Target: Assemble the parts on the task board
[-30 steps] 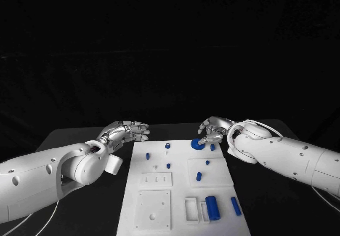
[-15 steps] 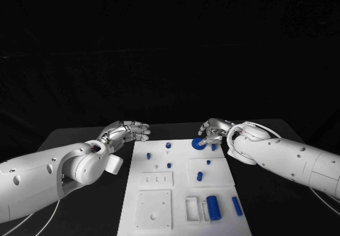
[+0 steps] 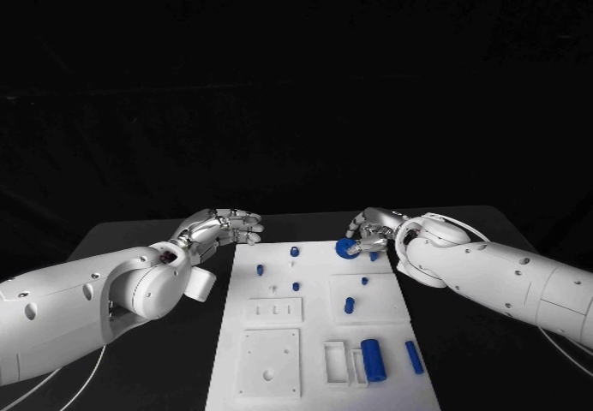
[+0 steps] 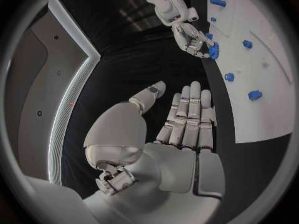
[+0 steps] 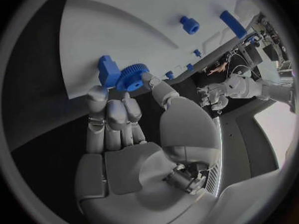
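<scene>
Stretching down the black table (image 3: 148, 235), the white task board (image 3: 324, 342) carries several parts not yet seated: a blue cylinder (image 3: 372, 359) and bar (image 3: 413, 358) lie loose at its near end. The left robot hand (image 3: 223, 228) hovers released beside the board; the right robot hand (image 3: 371, 233) reaches around a blue gear (image 3: 344, 249) at the far edge, not yet placed

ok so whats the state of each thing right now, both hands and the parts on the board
right hand: closing in on the blue gear at the board's far edge
blue gear: toothed, lying between the fingertips, beside a small blue block
left hand: holds nothing, fingers loosely curled, off the board's far left corner
task board: flat on the table
blue cylinder: lying at the board's near end
blue bar: lying beside the cylinder
</scene>
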`<state>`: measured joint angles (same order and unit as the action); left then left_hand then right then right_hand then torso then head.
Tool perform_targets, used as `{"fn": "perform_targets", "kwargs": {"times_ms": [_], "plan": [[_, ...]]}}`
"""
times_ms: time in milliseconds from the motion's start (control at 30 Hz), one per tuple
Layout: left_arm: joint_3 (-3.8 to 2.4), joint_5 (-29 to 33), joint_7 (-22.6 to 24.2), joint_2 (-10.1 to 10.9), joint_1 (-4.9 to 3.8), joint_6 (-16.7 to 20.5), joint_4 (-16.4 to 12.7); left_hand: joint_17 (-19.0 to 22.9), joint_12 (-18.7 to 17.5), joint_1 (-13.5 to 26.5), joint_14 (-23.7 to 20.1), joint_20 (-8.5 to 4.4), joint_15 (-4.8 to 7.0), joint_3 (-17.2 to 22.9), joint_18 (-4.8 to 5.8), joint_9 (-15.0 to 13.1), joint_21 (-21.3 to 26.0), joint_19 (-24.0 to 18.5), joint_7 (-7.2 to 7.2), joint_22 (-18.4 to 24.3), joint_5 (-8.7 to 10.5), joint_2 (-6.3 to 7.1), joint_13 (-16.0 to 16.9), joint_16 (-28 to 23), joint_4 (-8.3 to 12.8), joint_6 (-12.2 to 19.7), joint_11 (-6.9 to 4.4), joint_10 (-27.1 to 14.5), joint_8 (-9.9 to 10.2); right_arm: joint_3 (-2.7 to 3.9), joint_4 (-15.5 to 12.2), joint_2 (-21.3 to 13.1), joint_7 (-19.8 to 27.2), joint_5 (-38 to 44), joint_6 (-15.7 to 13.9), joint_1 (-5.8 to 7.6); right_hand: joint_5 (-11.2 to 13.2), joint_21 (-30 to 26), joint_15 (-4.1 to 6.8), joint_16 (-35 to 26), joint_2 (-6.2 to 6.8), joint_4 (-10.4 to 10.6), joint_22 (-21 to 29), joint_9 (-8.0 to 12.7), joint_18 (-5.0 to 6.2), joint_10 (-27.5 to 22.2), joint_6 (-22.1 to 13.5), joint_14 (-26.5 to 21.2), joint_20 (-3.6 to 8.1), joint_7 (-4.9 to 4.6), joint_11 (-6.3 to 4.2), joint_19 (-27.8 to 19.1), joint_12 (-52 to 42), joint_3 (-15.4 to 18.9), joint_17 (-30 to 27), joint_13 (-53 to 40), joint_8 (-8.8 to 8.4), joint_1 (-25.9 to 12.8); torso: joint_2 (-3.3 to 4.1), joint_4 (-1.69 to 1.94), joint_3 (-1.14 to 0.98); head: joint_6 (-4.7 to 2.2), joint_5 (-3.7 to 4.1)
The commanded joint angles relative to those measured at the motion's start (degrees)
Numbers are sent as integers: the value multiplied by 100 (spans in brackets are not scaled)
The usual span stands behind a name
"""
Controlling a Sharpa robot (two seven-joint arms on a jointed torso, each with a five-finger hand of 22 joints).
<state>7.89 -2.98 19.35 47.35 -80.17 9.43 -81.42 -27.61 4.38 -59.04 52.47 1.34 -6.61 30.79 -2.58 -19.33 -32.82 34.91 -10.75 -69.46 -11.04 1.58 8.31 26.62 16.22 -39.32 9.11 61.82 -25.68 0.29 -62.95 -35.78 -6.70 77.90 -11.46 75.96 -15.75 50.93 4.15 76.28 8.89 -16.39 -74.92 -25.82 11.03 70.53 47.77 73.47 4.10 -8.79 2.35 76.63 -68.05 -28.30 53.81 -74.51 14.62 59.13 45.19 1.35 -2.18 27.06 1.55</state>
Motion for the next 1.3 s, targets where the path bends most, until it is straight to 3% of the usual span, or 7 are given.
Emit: {"fn": "perform_targets", "kwargs": {"times_ms": [33, 167, 467, 800, 1300], "plan": [[-4, 29, 61, -7, -11, -70, -20, -10, -22, -24, 12, 4, -46, -19, 26, -5, -19, -35, -116, 8, -14, 3, 6, -20, 9, -21, 16, 25, 26, -2, 7, 19, -23, 84, 128, -6, 13, 41, -4, -3, -47, -7, -129, 7, 397, -27, 50, 7, 31, 0, -13, -19, -4, -35, 11, 8, 32, -2, 2, -2, -1, 13, -13], [-4, 29, 61, -3, -11, -67, -27, -11, -23, -25, 12, 3, -46, -19, 26, -6, -19, -35, -117, 8, -14, 4, 6, -21, 9, -19, 16, 24, 28, -9, 10, 34, -22, 145, 147, -21, 11, 54, 2, -9, -51, -7, -129, 7, 397, -28, 78, 10, 30, 7, -20, -25, -10, -54, 17, 13, 42, 3, 5, -7, -7, 30, -24], [-4, 28, 60, -5, -11, -68, -20, -12, -25, -26, 11, 3, -46, -19, 25, -8, -20, -36, -117, 9, -15, 5, 7, -23, 10, -18, 17, 24, 31, -15, 21, 38, -26, 183, 222, -35, 31, 91, 21, -18, -75, -10, -127, 10, 397, -8, 150, 19, 30, 27, -39, -33, -44, -124, 36, 12, 67, 36, -2, -4, 10, 55, -22], [-4, 28, 54, -18, -11, -67, 2, -13, -27, -27, 11, 3, -46, -18, 25, -10, -20, -36, -118, 10, -15, 4, 7, -25, 10, -18, 17, 23, 34, -29, -39, 29, -52, 478, 284, -49, 64, 143, 88, -45, -92, -15, -120, 7, 397, -6, 332, 30, 23, 101, -110, -60, -58, -281, 69, 43, 136, 104, -4, -4, 14, 77, -18], [-3, 28, 49, -8, -10, -55, 12, -16, -30, -27, 13, 3, -46, -19, 26, -12, -21, -37, -119, 11, -15, 3, 7, -28, 8, -16, 18, 22, 38, -70, -169, 1, -93, 1111, 125, -111, 109, 228, 107, -66, -12, -19, -124, 27, 397, 17, 416, 55, 19, 124, -131, -50, -81, -459, 109, 71, 150, 183, -6, -3, 7, 92, -9]]}}
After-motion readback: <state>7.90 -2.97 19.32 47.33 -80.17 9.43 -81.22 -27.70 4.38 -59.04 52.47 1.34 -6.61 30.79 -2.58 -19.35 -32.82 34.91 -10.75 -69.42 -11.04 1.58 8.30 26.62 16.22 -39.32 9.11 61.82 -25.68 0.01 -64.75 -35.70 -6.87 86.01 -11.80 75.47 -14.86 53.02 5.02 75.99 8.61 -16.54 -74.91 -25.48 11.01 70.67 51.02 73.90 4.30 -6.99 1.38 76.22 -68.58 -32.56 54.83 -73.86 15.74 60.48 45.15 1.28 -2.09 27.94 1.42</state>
